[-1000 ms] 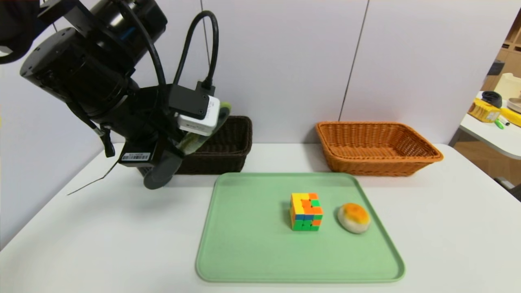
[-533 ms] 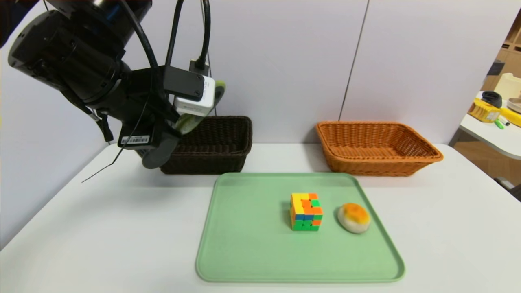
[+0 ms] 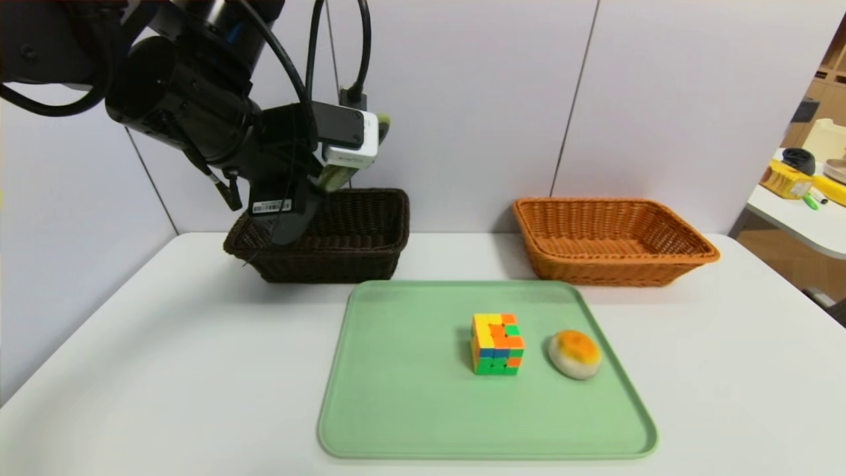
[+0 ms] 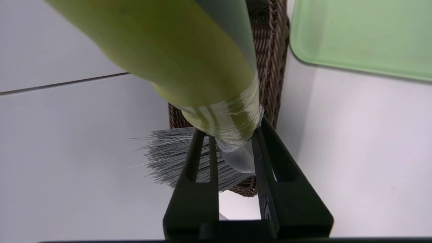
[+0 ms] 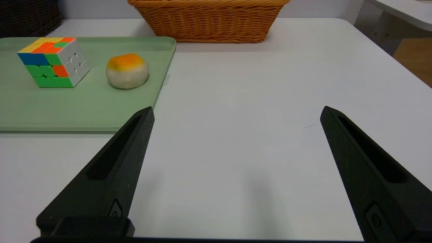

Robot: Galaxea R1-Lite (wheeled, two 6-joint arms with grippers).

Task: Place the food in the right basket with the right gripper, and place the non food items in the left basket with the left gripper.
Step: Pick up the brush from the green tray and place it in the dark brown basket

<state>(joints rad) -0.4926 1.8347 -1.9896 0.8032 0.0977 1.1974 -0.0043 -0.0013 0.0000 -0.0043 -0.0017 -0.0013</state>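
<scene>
So the white table [image 3: 165, 370] is carrying everything here, with the green tray [image 3: 410, 410] sitting in the middle of it. Behind the tray, the dark brown left basket [image 3: 360, 241] and the orange-tan right basket [image 3: 611, 241] are standing well apart, both against the wall side.

The left gripper [image 4: 233, 141] is hanging above the near-left corner of the left basket, angled down and forward. Its fingers are clamping tight on the brush [image 4: 189, 60], gripping it right at the neck where the olive-green handle meets the grey bristles. In the left wrist view the bristles are fanning out over the basket rim, and the handle is poking up past the wrist.

The right gripper [image 5: 236, 114] is just parking low off to the right of the tray, fingers spread wide, holding nothing.

The puzzle cube [image 3: 497, 344] and the bun [image 3: 575, 354] are sitting on the tray, just beside each other, bun on the right, both untouched.

My read: it's doing the carry-and-drop step for the first non-food item. Next it's probably needing to push a bit further over the basket's inside, since it's looking closer to the rim than the middle, then open up. The long handle could catch the rim and tip out, I reckon. After that the cube and bun are waiting.
</scene>
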